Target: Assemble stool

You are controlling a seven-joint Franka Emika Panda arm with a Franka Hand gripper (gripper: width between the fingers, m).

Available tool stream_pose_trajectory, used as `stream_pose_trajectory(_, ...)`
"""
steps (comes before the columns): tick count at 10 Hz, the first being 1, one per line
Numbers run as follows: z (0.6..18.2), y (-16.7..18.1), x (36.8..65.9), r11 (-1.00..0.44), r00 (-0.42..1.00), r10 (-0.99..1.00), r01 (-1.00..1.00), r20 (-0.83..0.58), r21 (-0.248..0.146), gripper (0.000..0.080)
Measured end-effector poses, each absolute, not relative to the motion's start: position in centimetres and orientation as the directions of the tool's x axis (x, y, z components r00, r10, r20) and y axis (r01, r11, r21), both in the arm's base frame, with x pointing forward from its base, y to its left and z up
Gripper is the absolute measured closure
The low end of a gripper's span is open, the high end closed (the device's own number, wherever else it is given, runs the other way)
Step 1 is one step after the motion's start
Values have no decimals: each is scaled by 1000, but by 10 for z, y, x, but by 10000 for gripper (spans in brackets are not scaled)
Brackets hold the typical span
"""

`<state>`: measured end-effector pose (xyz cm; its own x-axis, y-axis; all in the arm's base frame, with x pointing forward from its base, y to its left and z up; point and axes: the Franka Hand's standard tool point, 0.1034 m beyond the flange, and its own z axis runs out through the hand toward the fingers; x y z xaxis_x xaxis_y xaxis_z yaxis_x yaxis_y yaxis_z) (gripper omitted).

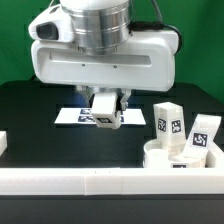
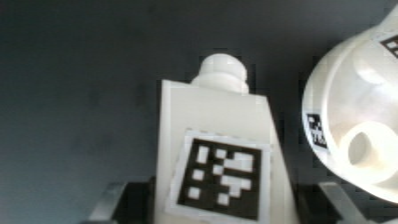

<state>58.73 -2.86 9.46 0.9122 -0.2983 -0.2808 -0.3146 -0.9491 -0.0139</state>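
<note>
My gripper (image 1: 105, 106) is shut on a white stool leg (image 1: 106, 118) and holds it above the black table, near the marker board (image 1: 72, 117). In the wrist view the leg (image 2: 217, 115) runs out from between my fingers (image 2: 125, 200), with a square marker tag on its face and a rounded peg at its far end. The round white seat (image 2: 361, 105) lies just beside the leg. In the exterior view the seat (image 1: 163, 157) sits at the right, with two legs (image 1: 168, 122) (image 1: 203, 134) on it, one upright and one leaning.
A long white border rail (image 1: 100, 181) runs along the front of the table. A small white piece (image 1: 3, 143) shows at the exterior view's left edge. The arm's large white body fills the top of the exterior view.
</note>
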Motion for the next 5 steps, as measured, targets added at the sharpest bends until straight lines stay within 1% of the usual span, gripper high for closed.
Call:
stream_pose_trajectory(1, 94, -28, 587, -949, 921, -301, -315, -246, -17, 474)
stream_pose_trajectory(2, 94, -29, 597, -950, 940, -306, -312, -149, -22, 474)
stream_pose_trajectory(3, 94, -26, 598, -950, 949, -308, -311, -73, -26, 474)
stream_pose_trajectory(4, 101, -17, 599, -951, 951, -309, -309, -6, -34, 474)
stream_pose_trajectory(5, 108, -5, 602, -954, 950, -299, -296, 92, -43, 474)
